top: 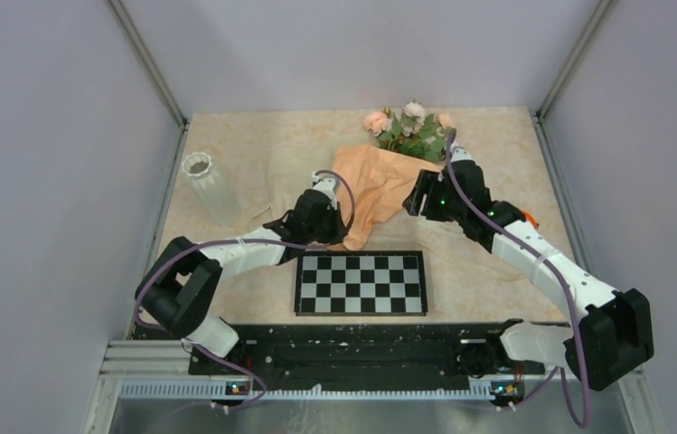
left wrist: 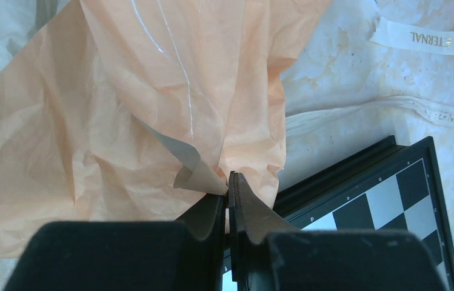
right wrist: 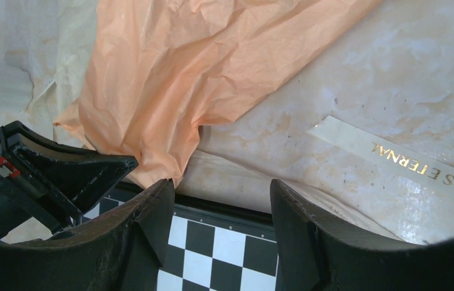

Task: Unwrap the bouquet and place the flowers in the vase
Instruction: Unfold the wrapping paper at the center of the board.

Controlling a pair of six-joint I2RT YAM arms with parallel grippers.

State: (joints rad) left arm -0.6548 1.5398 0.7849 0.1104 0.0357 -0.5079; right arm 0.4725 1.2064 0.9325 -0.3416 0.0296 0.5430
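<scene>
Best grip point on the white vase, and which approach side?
Probably mid-body of the vase, jaws across its slim ribbed sides, coming in level from the table-centre side. It stands upright near the table edge, so there is little room beyond it.

Both are the same build, really: the white-tube left arm (top: 249,253) and the matching right arm (top: 547,262) have chunky black joint housings, with a thin purple cable (top: 573,362) looping along each. The left gripper (left wrist: 231,177) and right gripper (right wrist: 221,185) have matte black wedge fingers. There are tiny green lights (top: 490,214) near the right wrist.
</scene>
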